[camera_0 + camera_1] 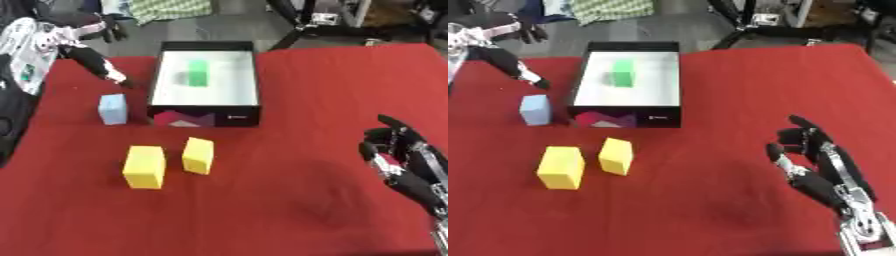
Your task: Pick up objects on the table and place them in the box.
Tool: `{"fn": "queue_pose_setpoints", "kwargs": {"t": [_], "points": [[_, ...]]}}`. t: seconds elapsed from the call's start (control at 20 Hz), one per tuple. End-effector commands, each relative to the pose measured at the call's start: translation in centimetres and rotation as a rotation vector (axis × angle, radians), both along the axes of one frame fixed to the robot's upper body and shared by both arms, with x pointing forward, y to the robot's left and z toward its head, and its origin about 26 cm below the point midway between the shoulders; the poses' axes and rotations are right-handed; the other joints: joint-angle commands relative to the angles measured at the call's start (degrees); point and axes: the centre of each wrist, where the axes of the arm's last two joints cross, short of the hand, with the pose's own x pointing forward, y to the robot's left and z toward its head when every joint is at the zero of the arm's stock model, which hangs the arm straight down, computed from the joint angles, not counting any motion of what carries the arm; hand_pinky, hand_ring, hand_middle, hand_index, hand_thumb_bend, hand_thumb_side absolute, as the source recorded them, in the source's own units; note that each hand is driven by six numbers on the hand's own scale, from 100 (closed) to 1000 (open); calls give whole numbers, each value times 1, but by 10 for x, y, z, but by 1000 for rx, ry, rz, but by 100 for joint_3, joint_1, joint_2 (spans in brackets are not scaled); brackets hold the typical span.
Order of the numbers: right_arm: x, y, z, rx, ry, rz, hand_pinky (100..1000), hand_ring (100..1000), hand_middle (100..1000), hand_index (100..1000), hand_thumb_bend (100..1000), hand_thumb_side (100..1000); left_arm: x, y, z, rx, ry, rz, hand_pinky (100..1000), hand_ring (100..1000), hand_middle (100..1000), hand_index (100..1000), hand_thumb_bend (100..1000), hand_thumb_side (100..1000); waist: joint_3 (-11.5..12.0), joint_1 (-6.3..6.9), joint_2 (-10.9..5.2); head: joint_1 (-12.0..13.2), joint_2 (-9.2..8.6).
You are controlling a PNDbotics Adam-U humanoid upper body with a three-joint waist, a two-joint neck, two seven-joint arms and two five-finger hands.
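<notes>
Right hand (811, 160) low at the right over bare red cloth (728, 90), fingers spread and a little bent, holding nothing, touching no block. Shown more fully in the right eye view, wrist and silver forearm joint included; cut by the frame edge in the left eye view. Left hand (112, 74) high at the left, above the cloth's far left corner, fingers pointing mostly rightward and slightly down; too blurred to tell whether spread or closed. Nothing visibly held there. Pale cluttered arm parts behind it along the left edge, wider in the left eye view. Just below that hand, blue block (112, 108), upright on the cloth, beside the box's left front corner but apart from it. Box (157, 80) at table centre-far, black walls, white floor, a pink and white pattern on its front face. Inside, green block (199, 73), toward the far half, clear of the walls. In front of the box, two yellow blocks side by side, near but not touching: big yellow block (144, 166) to the left, small yellow block (198, 155) to the right and slightly farther back. Both well apart from the right hand. Beyond the table, grey floor and dark frame legs.
</notes>
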Motion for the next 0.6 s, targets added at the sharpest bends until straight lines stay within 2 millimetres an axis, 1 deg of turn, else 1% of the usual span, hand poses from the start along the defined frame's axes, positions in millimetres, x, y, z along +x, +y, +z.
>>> {"fn": "queue_pose_setpoints", "kwargs": {"t": [0.05,0.15,0.3,0.45,0.6], "points": [[2,-5,6,-18,-21,-3,779,772,710,938,369,479,-2,27,-5,45,116,70,819,761,746,855,770,481,-9,36,-192,-35,-7],[2,-5,6,-16,-21,-5,779,772,710,938,369,479,-1,32,-24,29,169,90,821,766,748,855,770,468,-20,21,-185,-40,-7],[2,-4,7,-12,-22,-3,779,772,710,938,367,480,0,32,-43,34,184,83,825,769,750,858,771,459,-37,-2,-171,-33,-7],[2,-4,7,-9,-22,-2,779,772,710,938,366,480,2,28,-54,26,146,69,824,765,748,857,754,447,-52,-26,-162,-34,-7],[2,-3,6,-8,-21,-1,779,772,710,939,364,480,3,23,-60,24,96,61,823,764,749,858,741,444,-56,-39,-159,-27,-7]]}}
